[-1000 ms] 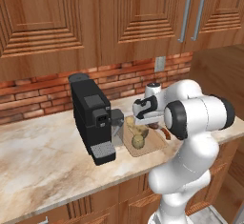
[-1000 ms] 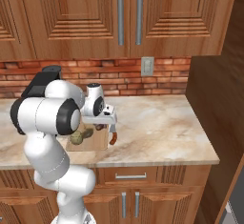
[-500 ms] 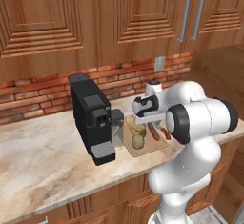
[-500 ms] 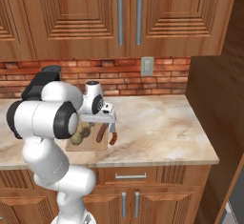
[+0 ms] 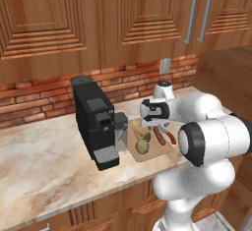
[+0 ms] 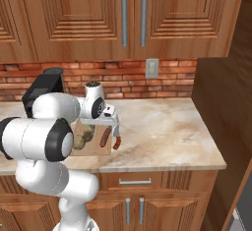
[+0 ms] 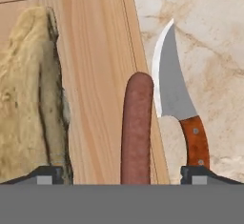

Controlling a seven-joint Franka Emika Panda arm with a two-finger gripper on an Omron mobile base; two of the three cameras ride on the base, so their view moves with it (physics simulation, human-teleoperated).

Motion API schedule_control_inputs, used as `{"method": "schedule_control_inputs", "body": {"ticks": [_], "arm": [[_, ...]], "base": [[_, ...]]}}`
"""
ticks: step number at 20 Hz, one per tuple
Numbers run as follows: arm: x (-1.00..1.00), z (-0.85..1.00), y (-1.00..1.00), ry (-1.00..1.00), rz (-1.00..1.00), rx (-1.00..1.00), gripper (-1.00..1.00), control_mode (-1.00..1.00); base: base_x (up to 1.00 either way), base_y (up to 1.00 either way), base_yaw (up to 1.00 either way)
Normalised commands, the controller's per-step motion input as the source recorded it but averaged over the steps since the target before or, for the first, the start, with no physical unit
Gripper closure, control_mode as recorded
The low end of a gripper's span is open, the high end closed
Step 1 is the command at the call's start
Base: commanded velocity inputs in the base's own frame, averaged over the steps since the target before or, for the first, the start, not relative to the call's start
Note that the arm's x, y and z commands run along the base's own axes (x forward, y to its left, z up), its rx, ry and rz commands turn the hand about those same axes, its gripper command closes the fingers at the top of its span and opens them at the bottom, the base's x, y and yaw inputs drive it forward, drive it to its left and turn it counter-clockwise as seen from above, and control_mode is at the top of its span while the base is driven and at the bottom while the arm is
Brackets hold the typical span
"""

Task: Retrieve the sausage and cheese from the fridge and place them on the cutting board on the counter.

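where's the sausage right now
The sausage lies on the cutting board near its edge, between the cheese and the knife on the counter, in the hand view.

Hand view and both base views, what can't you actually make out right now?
- Near end of the dark reddish-brown sausage: hand view, cut off at the bottom.
- Rough tan block on the tan wooden cutting board: hand view, cropped by the left edge.
- Open gripper: left base view, white arm hides the fingertips.
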Motion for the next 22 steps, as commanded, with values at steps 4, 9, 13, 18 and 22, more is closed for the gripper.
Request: {"method": "schedule_control_inputs", "body": {"ticks": [4,9,13,18,22], "arm": [[-0.46,0.29,-0.13,-0.11,0.00,0.06,-1.00,-1.00],[-0.45,0.36,-0.05,-0.08,0.00,0.07,-1.00,-1.00],[-0.24,0.66,0.00,-0.08,0.00,0.06,-1.00,-1.00],[-0.20,0.85,0.00,-0.08,0.00,0.03,-1.00,-1.00],[-0.54,0.65,-0.02,-0.05,0.00,0.00,-1.00,-1.00]], "base": [[0.00,0.00,0.00],[0.00,0.00,0.00],[0.00,0.00,0.00],[0.00,0.00,0.00],[0.00,0.00,0.00]]}}
